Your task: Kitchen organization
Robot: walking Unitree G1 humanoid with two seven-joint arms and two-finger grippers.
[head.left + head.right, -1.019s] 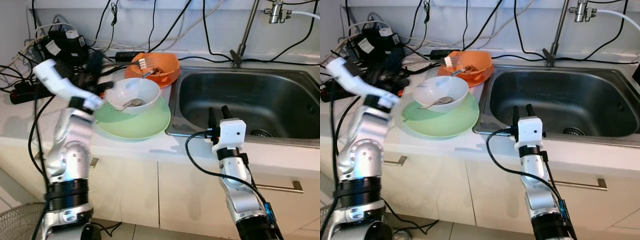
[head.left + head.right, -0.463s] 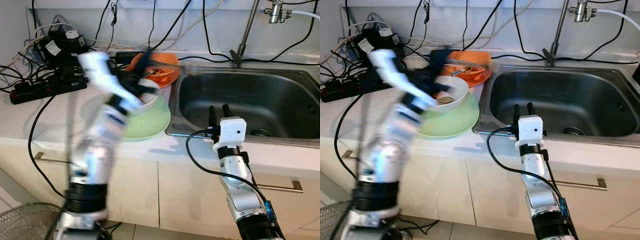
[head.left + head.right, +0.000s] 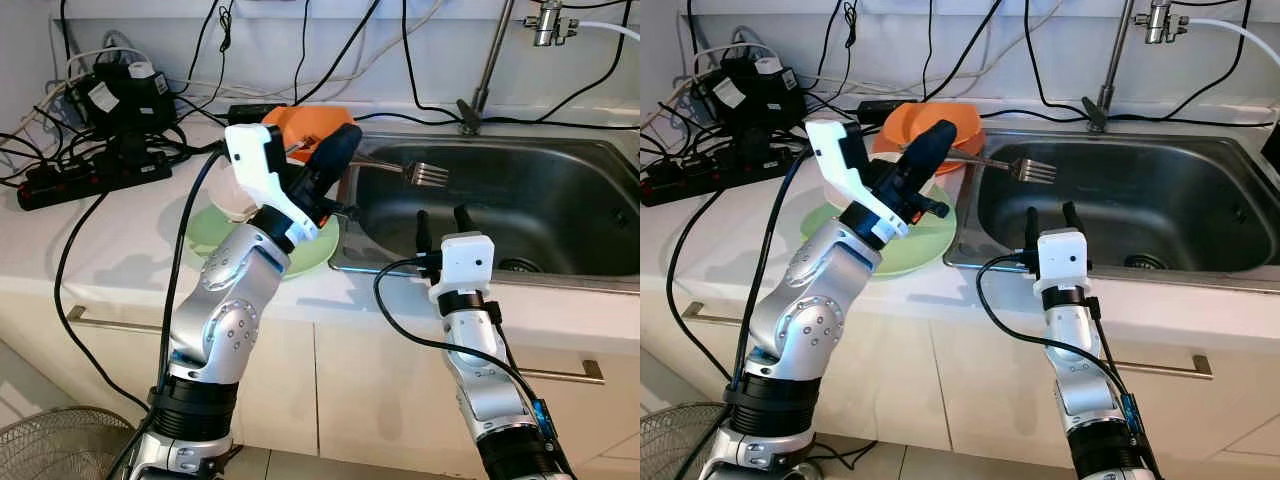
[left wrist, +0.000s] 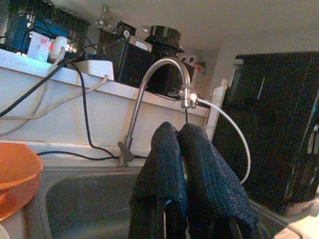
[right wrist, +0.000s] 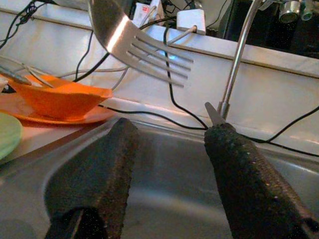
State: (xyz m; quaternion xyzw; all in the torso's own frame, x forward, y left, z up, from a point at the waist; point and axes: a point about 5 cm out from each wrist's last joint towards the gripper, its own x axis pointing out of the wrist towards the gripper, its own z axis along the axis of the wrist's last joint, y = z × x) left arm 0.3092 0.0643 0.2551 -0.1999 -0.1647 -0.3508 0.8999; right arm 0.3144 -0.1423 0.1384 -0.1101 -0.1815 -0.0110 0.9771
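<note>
Steel tines are pointing out over the sink: you are holding the fork (image 3: 415, 173) by its handle, fingers of the left gripper (image 3: 335, 160) pressed together on it, and the fork's head is hanging in the air above the near-left part of the sink (image 3: 560, 160) basin, not touching anything. From the gripper, the fork is reaching toward 3 o'clock, roughly level.

If you are aiming to drop it into the basin, I would judge the step best done by carrying the tines a little further toward 3 o'clock, so the whole handle is clearing the sink rim, and lowering before letting go; a release from this height is likely to bounce on the steel.

At 9 o'clock of the gripper, the white bowl (image 3: 232, 196) is sitting on the green plate (image 3: 205, 235), and the orange bowl (image 3: 300, 122) is lying just behind at 11 o'clock, so be keeping your forearm high as you are pulling back.

Your right gripper (image 3: 440, 222) is waiting at the front rim of the sink, at 5 o'clock of the fork, fingers standing apart and empty. The faucet (image 3: 492, 60) is rising at 1 o'clock, well clear.
</note>
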